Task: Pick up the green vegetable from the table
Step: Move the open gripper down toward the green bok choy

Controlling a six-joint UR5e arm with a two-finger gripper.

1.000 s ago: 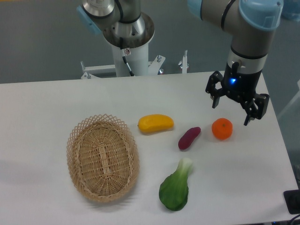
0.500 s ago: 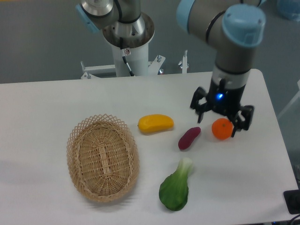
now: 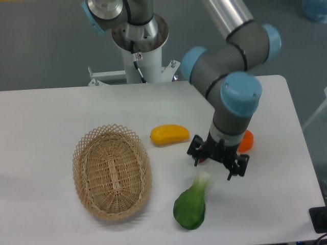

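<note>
Camera view: green vegetable (image 3: 191,203) just below the hand (image 3: 218,163), fingers apart.

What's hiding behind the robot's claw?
Behind the gripper, an orange peeks out beside the wrist, and a sliver of something reddish-purple shows between the fingers. The rest of both is covered.

Bright, even light falls on the white table (image 3: 61,112), seemingly from overhead. Shadows around the wicker basket (image 3: 111,171) are faint and soft. Focus is sharp, with no strong glare.
</note>
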